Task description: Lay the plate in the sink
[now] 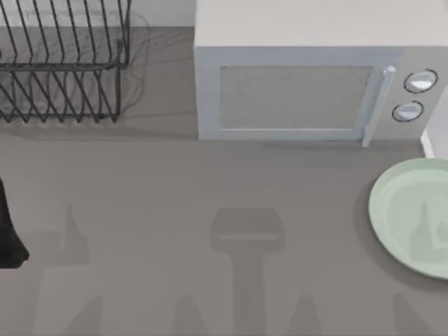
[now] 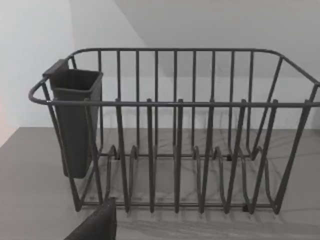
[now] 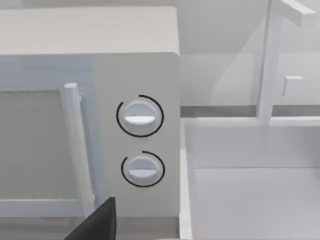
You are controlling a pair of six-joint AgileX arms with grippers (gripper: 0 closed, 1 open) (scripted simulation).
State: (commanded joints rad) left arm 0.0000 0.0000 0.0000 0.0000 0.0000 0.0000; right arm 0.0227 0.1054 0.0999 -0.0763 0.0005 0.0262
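The pale mint-green plate [image 1: 409, 210] lies flat on the grey table at the right edge of the top view, partly cut off by the frame. Just behind it, a white corner of the sink [image 1: 437, 134] shows beside the microwave. In the right wrist view the sink's white rim [image 3: 184, 160] runs along the microwave's side, with the basin beyond it. A dark piece of my right gripper [image 3: 97, 222] juts in low, facing the microwave's knobs. My left gripper [image 2: 97, 225] points at the dish rack, and a black part of that arm [image 1: 10, 231] sits at the table's left edge.
A grey-white microwave [image 1: 294, 84] with two round knobs [image 1: 420, 80] stands at the back centre. A black wire dish rack [image 1: 59, 63] with a dark cutlery cup [image 2: 75, 120] stands at the back left. A white faucet post [image 3: 267, 60] rises behind the sink.
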